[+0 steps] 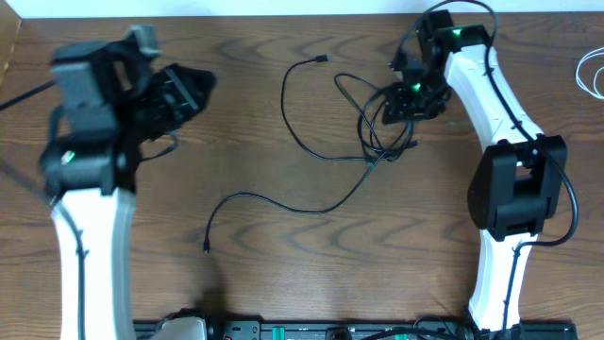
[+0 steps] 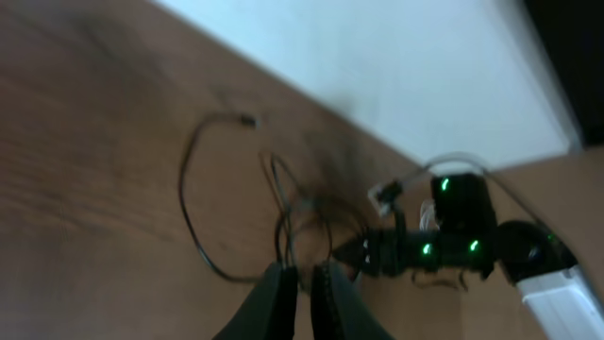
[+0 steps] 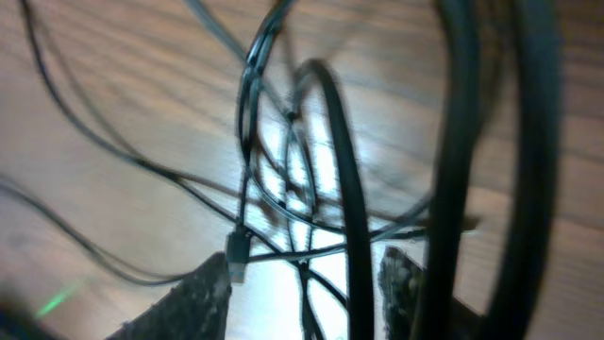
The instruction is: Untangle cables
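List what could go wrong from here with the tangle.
Several strands cross between the open fingers of the right end effector; closing may pinch more than one and tighten the knot in the black cables. The arm's thick wire hangs beside that knot and might snag.

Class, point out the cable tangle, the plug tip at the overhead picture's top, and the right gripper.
cable tangle point(image 1: 382, 132): overhead, crossing loops.
plug tip point(image 1: 324, 59): overhead, cable's end.
right gripper point(image 3: 302, 283): right wrist, between fingertips.

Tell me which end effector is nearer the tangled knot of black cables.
Right. The right end effector is at the tangle of black cables, with strands running between its open fingers. The left end effector is far off on the opposite side, touching none of it.
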You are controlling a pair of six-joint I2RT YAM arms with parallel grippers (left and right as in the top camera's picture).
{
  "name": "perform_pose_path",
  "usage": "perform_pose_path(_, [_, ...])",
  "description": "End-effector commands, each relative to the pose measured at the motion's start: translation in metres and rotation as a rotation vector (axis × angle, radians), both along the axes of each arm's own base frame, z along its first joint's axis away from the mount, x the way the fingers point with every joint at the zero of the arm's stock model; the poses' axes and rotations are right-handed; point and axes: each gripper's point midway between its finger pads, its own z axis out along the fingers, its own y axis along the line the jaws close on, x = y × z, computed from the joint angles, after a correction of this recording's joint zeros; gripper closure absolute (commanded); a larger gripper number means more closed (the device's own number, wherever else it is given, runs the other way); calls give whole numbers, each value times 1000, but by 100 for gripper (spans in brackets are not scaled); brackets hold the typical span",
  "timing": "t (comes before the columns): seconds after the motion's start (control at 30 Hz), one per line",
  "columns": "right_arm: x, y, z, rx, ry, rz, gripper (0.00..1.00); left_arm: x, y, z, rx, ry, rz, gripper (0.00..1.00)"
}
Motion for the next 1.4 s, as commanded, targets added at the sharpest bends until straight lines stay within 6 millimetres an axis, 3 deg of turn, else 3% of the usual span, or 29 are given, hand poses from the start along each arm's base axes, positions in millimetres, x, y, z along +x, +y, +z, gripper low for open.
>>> perform_pose_path(0.0, [1,15,28,67,-67,58,46,13,-24,-22,36,23,-108,85])
perform_pose_path(0.03, [2,11,31,43,-78,43,37,17,-28,-28,35,33,-119,84])
perform_pose_path(0.2, [17,-53,43,-292,-152,-247,27,37,-37,-56,29,88,-139,84])
perform_pose_path(0.27, [18,-60,48,-325,-169,-267,26,42,-38,-69,27,120,-142,84])
perform_pose_path(0.33, [18,-52,49,-289,-174,-230,26,45,-39,-78,26,142,-145,84])
perform_pose_path(0.5, [16,14,57,-14,-213,38,36,50,-41,-96,25,191,-151,84])
perform_pose_path(0.73, [27,55,37,13,-255,107,42,51,-46,-105,25,212,-162,84])
perform_pose_path(0.93, [48,62,2,-38,-268,42,47,50,-53,-106,33,212,-177,84])
perform_pose_path(1.17, [63,66,-48,-47,-248,40,49,53,-46,-109,65,214,-144,83])
perform_pose_path(1.27, [68,73,-56,-28,-263,51,54,53,-46,-109,65,214,-144,83])
perform_pose_path(1.37, [73,88,-51,19,-303,80,62,53,-46,-109,65,213,-143,83])
